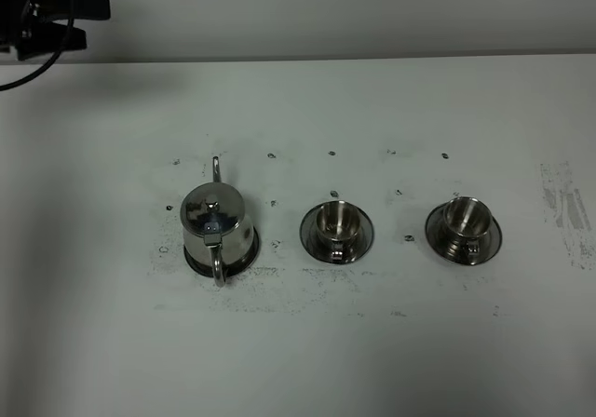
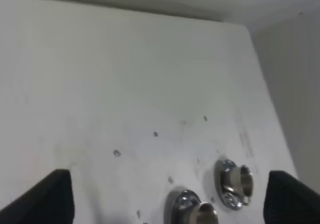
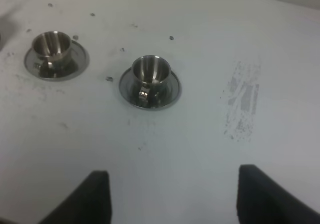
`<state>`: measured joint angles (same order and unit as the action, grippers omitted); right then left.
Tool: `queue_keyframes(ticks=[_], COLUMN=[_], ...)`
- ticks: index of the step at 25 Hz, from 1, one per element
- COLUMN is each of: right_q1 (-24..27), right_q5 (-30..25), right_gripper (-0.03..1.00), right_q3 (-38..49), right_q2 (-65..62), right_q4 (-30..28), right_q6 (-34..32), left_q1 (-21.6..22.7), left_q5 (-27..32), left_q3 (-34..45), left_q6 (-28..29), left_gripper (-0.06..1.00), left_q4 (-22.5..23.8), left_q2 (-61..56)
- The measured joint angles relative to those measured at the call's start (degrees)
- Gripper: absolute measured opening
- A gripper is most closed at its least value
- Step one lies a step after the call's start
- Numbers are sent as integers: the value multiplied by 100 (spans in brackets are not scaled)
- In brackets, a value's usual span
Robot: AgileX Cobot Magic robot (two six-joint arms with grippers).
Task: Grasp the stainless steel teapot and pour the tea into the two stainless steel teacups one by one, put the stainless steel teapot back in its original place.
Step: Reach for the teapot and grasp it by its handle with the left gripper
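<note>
Steel, polished mirror-bright, is all you are handling on this scuffed white tabletop, and none of it is lifted yet: you are at the first step, the reach for the pot.

The shiny stainless steel teapot with its domed, knobbed lid stands upright on its flat round steel base at the left end of the row. Its thin spout points to the far edge and its loop handle to the near edge. To its right, well apart from each other, the two small steel teacups sit upright on their round saucers, the middle one and the right-hand one.

Your left gripper is spread wide with nothing between its black fingers. Its black arm shows only at the far left corner, well apart from the pot, and its wrist view catches the cups but not the pot. Your right gripper is likewise spread and empty, looking down on both cups.

In my judgement the left arm is the natural one for the pot. Bring it down and round to the loop handle and close squarely across it, since smooth, rounded steel is likely to slip or swing in a loose pinch. You cannot tell how much tea is inside, because the lid hides it.
</note>
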<state>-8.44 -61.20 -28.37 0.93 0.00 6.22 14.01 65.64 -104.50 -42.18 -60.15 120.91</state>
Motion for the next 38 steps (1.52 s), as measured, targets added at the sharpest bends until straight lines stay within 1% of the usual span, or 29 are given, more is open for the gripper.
queue_keyframes(ticks=[1,4,6,9,14,15,17,19,23,25,27,30,36,38], right_q1=[0,0,0,0,0,0,0,0,0,0,0,0,0,0], right_q5=[0,0,0,0,0,0,0,0,0,0,0,0,0,-1], right_gripper=[52,52,52,52,52,52,52,52,52,52,52,52,52,52], right_q3=[0,0,0,0,0,0,0,0,0,0,0,0,0,0], right_q2=[0,0,0,0,0,0,0,0,0,0,0,0,0,0], right_q4=[0,0,0,0,0,0,0,0,0,0,0,0,0,0], right_q6=[0,0,0,0,0,0,0,0,0,0,0,0,0,0], left_q1=[-91,-483,-776,-1229,-1914,-2000,-2119,-2203,-2347,-2496,-2727,-3276,-4640,-5049], left_q5=[-149,-663,-1035,-1373,-1513,-1525,-1679,-2131,-3271,-3644,-3763,-3769,-3736,-3713], left_q3=[0,0,0,0,54,149,445,971,2157,2568,2836,3098,3162,3169], left_q6=[0,213,549,1081,1946,2116,2333,2392,2432,2432,2432,2380,2449,2291], left_gripper=[73,72,72,72,72,72,72,72,72,72,72,72,72,71], left_q4=[231,1225,1835,2776,4540,4833,5190,5321,5396,5370,5357,5343,5329,5329], left_q2=[-205,-742,-1050,-1368,-1488,-1488,-1488,-1515,-1633,-1724,-1816,-1860,-1865,-1865])
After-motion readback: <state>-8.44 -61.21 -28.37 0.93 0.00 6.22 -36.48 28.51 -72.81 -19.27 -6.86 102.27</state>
